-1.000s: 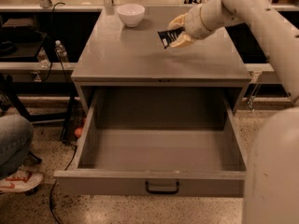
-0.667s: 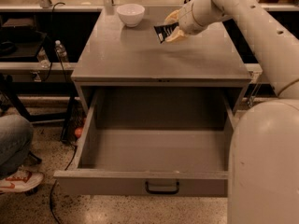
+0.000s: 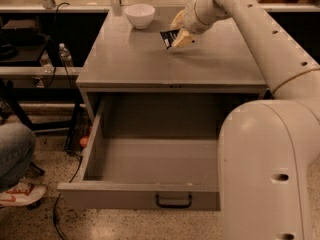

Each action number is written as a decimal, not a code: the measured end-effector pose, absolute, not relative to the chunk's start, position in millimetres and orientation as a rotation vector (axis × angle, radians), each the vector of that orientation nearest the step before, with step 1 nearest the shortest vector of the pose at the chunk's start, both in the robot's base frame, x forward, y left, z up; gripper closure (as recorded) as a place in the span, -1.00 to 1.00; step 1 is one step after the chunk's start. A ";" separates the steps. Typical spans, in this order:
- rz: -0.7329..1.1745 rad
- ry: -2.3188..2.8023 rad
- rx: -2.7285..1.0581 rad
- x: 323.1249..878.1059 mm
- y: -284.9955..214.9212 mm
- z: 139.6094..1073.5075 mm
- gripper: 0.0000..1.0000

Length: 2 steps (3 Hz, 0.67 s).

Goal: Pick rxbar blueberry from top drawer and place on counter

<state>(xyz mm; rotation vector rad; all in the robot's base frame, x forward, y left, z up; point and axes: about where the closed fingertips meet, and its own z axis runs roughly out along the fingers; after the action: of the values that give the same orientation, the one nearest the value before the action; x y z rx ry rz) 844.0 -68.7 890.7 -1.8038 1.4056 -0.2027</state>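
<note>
My gripper [image 3: 178, 32] is over the far middle of the counter [image 3: 150, 64], opening around the rxbar blueberry [image 3: 169, 38], a small dark wrapper with white print that sticks out to the left of the fingers, close above the surface. The top drawer [image 3: 145, 196] stands pulled fully open below, and its visible inside is bare. Its dark curved handle [image 3: 173, 201] is at the front centre. My arm reaches in from the right and hides the drawer's right part.
A white bowl [image 3: 139, 15] stands at the counter's far edge, left of the gripper. A water bottle [image 3: 64, 57] sits on a shelf at left. A person's leg and shoe [image 3: 17, 189] are at the lower left.
The gripper with the bar has moved left and farther back over the counter.
</note>
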 end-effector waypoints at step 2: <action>-0.201 1.424 -1.820 848.5 -72.2 889.8 -1.00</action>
<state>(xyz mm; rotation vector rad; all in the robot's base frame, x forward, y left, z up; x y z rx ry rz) 848.5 -72.2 889.8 -1.8201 1.4240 -0.2012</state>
